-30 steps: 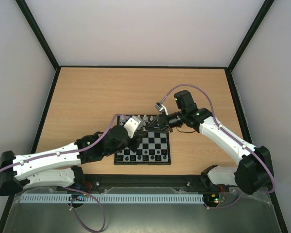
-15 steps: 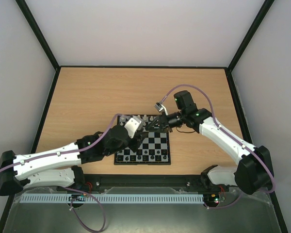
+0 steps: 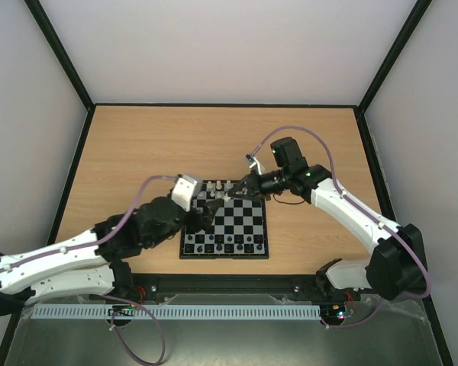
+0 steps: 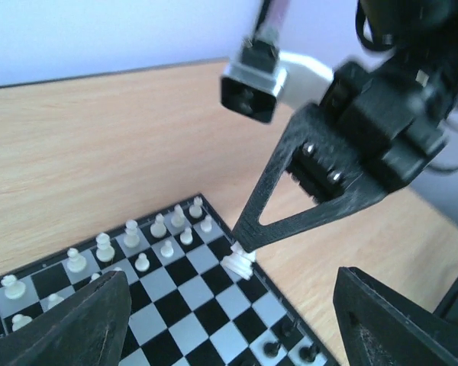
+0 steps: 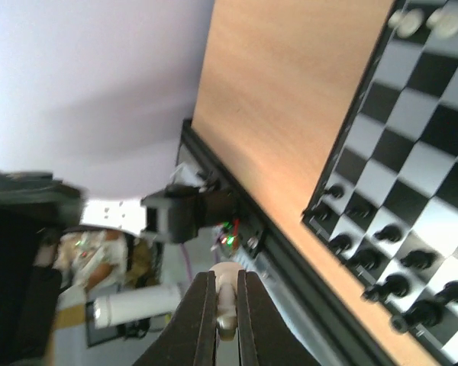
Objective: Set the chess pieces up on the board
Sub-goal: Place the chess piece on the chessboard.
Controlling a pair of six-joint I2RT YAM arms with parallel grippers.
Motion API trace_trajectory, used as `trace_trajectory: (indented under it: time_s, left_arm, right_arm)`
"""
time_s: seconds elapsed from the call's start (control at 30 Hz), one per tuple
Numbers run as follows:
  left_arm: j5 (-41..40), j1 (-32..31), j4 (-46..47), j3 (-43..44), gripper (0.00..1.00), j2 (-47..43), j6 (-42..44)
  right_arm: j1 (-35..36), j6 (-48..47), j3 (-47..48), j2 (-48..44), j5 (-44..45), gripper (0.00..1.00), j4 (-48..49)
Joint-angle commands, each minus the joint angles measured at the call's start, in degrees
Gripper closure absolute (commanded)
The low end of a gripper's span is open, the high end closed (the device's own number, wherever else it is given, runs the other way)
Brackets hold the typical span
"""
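The board (image 3: pixel 244 225) lies near the table's front centre. Whitish chess pieces (image 3: pixel 218 185) stand on its far rows, seen closer in the left wrist view (image 4: pixel 131 238). My right gripper (image 3: pixel 231 196) hovers low over the board's far part, shut on one whitish piece (image 5: pixel 227 303). From the left wrist that piece (image 4: pixel 239 264) hangs tilted at the right gripper's tip (image 4: pixel 243 242), just above the board's (image 4: pixel 175 305) edge. My left gripper (image 3: pixel 201 211) stands open beside it, its fingers (image 4: pixel 69 324) wide apart with nothing between them.
Tiny black pieces (image 3: pixel 226 245) line the board's near rows, also visible along its edge (image 5: pixel 382 263) in the right wrist view. Bare wooden table (image 3: pixel 153 145) surrounds the board. A black rail (image 3: pixel 229 284) runs along the near edge.
My left gripper has opened, letting go of the whitish piece, and drawn back to the left. The right gripper has shut on that piece and now holds it alone.
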Motion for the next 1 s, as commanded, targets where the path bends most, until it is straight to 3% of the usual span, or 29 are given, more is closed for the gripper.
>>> trace_trajectory:
  time_s: [0.0, 0.1, 0.17, 0.43, 0.67, 0.97]
  left_arm:
    - [-9.9, -0.4, -4.3, 2.9, 0.22, -7.0, -4.1]
    - [-16.0, -0.4, -8.1, 4.5, 0.15, -9.5, -7.5]
    - [-21.0, -0.4, -11.6, 5.7, 0.01, -10.4, -10.0]
    - [-28.0, -0.3, -15.9, 7.9, 0.01, -15.0, -13.5]
    - [-27.5, -0.3, -16.4, 6.4, 0.0, -18.4, -13.3]
    - [-28.1, -0.3, -17.5, 6.0, 0.01, -20.1, -13.1]
  right_arm:
    - [1.6, -4.3, 6.3, 2.8, 14.3, 0.99, -5.6]
    - [5.1, -6.7, 11.1, 6.6, 26.0, 0.99, -8.4]
    - [7.8, -8.0, 15.3, 10.4, 34.0, 0.99, -10.1]
    - [16.9, -12.7, 29.6, 28.6, 62.4, 0.99, -16.2]
    - [19.0, -13.7, 38.8, 39.9, 69.2, 0.99, -17.2]
    - [19.3, -14.9, 47.2, 48.7, 68.5, 0.98, -18.6]
